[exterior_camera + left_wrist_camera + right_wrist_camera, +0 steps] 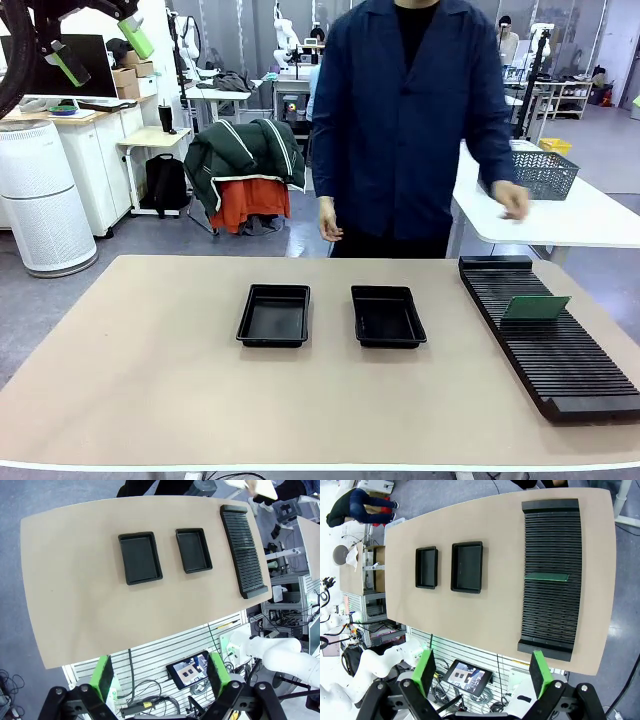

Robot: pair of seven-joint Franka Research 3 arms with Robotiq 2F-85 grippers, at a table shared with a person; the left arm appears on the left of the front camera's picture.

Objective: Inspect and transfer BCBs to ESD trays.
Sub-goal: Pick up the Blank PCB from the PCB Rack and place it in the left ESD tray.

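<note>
Jaws spread wide on left gripper (161, 674) and right gripper (482, 671), both high above the table (150, 380). 1 BCB (535, 307) stands on edge in a slot of the black rack (570, 370), at the robot's right. 2 ESD trays (272, 343) sit side by side mid-table, not touching.

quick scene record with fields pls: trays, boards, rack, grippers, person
trays: left tray and right tray, black, side by side mid-table, both empty
board: one green BCB standing in a slot of the rack
rack: long black slotted rack on the robot's right side of the table
left gripper: open, high above the table, holding nothing
right gripper: open, high above the table, holding nothing
person: standing at the far side, hands away from the trays
progress: no board in a tray yet
</note>
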